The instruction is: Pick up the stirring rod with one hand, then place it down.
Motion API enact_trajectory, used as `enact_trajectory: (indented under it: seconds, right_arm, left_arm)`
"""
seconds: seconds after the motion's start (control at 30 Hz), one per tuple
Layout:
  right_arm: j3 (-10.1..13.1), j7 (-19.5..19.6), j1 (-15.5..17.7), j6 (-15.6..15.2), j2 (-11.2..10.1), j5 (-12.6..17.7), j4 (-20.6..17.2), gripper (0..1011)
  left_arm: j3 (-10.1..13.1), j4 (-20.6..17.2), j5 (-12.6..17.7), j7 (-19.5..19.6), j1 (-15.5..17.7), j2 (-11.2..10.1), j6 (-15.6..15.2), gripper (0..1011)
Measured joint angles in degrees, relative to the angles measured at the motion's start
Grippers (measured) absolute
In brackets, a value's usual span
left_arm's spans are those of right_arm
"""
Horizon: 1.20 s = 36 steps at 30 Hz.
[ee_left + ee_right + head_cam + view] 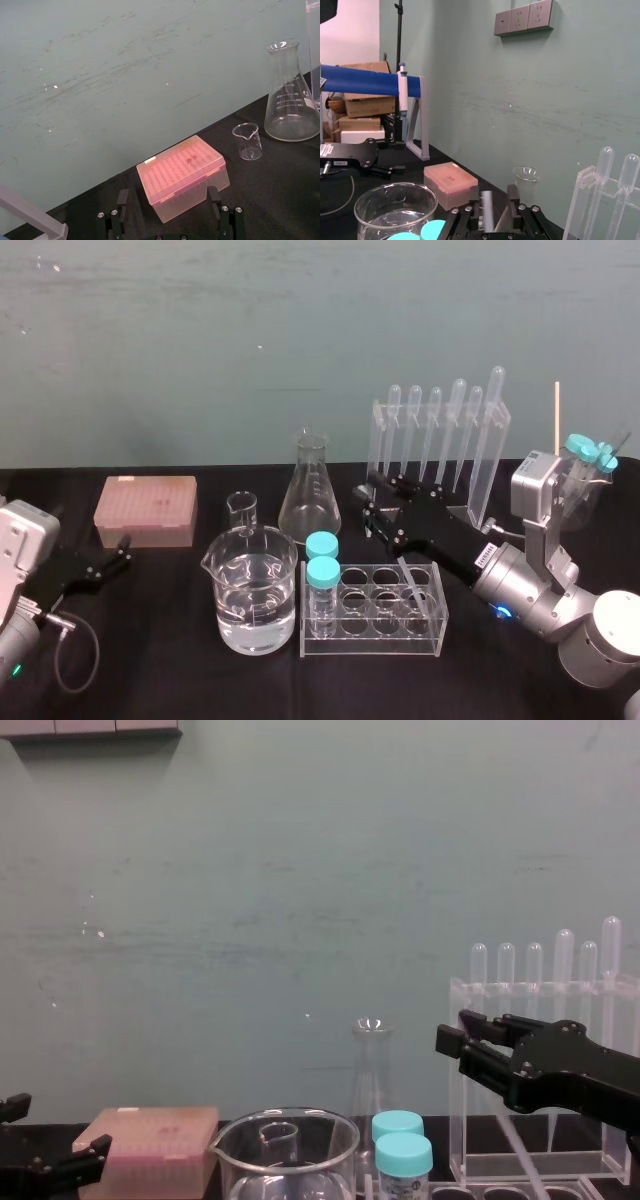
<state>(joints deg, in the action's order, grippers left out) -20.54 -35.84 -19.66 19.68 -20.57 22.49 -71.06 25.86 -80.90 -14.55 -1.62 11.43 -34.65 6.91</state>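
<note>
Your right claw [372, 510] hangs right of centre in the head view, raised just behind the clear tube rack [370, 642]. It is clenched on the stirring rod [486, 209], which slants down from its fingers toward the rack. Your left claw [122, 550] rests spread open at the lower left, near the pink box [146, 510].

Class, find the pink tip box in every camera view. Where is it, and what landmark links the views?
Head: pink tip box, left of the small beaker.
Left wrist: just beyond the left claw, box at.
Right wrist: behind the large beaker, box at.
Chest: low left, beside that beaker.
Landmark: the small beaker beside it.
</note>
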Motion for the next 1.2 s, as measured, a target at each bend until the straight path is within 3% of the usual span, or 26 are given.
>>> enact_trajectory:
  seconds: [0.43,0.67,0.77,0.87,1.0,1.2]
  right_arm:
    - [0.0,0.0,0.0,0.1,0.0,0.1,0.0,763]
    - [0.0,0.0,0.0,0.1,0.0,0.1,0.0,918]
    - [1.2,0.4,0.1,1.7,0.5,1.3,-0.9,1003]
    - [2.8,1.8,0.2,3.2,1.1,2.1,-1.9,1002]
    - [6.4,6.6,0.7,5.3,2.2,1.6,-3.3,1002]
    - [10.1,13.0,2.5,3.4,1.8,-1.1,-4.5,1002]
  left_arm:
    - [0.0,0.0,0.0,0.0,0.0,0.0,0.0,1000]
    - [0.0,0.0,0.0,0.0,0.0,0.0,0.0,1000]
    - [0.0,0.0,0.0,0.0,0.0,0.0,0.0,1000]
    - [0.0,0.0,0.0,0.0,0.0,0.0,0.0,1000]
    - [0.0,0.0,0.0,0.0,0.0,0.0,0.0,1000]
    - [0.0,0.0,0.0,0.0,0.0,0.0,0.0,1000]
